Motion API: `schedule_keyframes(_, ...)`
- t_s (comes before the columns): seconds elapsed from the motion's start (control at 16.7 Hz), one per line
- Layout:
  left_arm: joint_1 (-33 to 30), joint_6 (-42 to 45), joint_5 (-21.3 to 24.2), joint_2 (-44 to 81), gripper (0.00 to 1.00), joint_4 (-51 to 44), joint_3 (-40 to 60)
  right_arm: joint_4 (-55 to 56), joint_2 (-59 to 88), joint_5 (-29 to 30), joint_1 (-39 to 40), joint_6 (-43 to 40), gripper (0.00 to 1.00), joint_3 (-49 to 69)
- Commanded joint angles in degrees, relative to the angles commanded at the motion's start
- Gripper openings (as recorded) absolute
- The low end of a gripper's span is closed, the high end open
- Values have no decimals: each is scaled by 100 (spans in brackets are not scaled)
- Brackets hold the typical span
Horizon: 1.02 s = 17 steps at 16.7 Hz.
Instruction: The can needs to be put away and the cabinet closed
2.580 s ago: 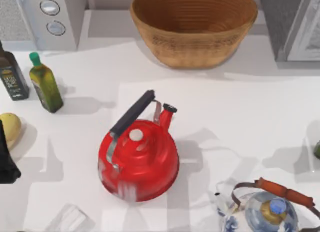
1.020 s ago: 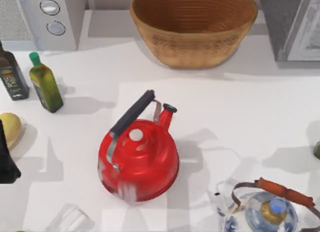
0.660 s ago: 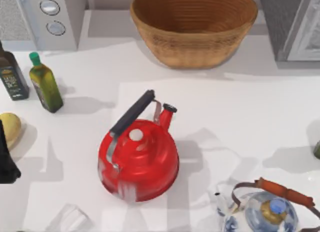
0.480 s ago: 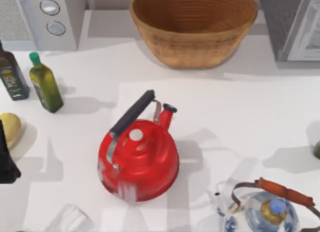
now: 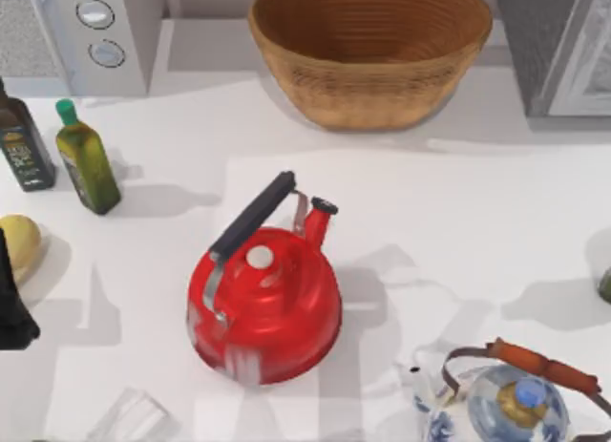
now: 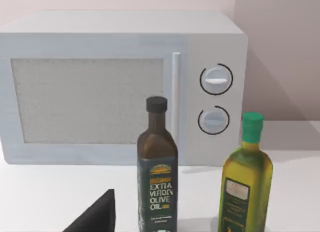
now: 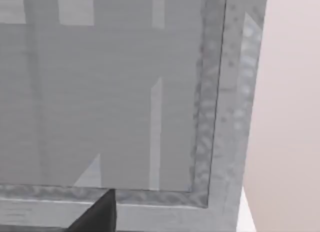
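While the big boxy grey speckled cabinet (image 5: 558, 51) sits in the top view's upper right, the right gripper (image 7: 97, 216), close in front of it, should move slowly and straight. I cannot tell what it holds. The left gripper (image 5: 11, 308) rests at the left edge.

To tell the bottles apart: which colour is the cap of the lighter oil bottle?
Green cap; the left wrist view shows it best.

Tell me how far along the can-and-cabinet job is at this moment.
Done: nothing I can confirm; whether the can is stowed cannot be told. In hand: the right gripper is close up against the cabinet, facing its grey panel. Left: the white framed door appears angled off the cabinet body in the top view, so closing seems pending. The left gripper sits parked facing the microwave.
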Motion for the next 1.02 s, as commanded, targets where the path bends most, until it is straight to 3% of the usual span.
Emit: schedule_keyframes(1.02, 0, 0, 0, 0, 100, 0, 0, -7189, -1017, -131, -52, -27, 100, 6448)
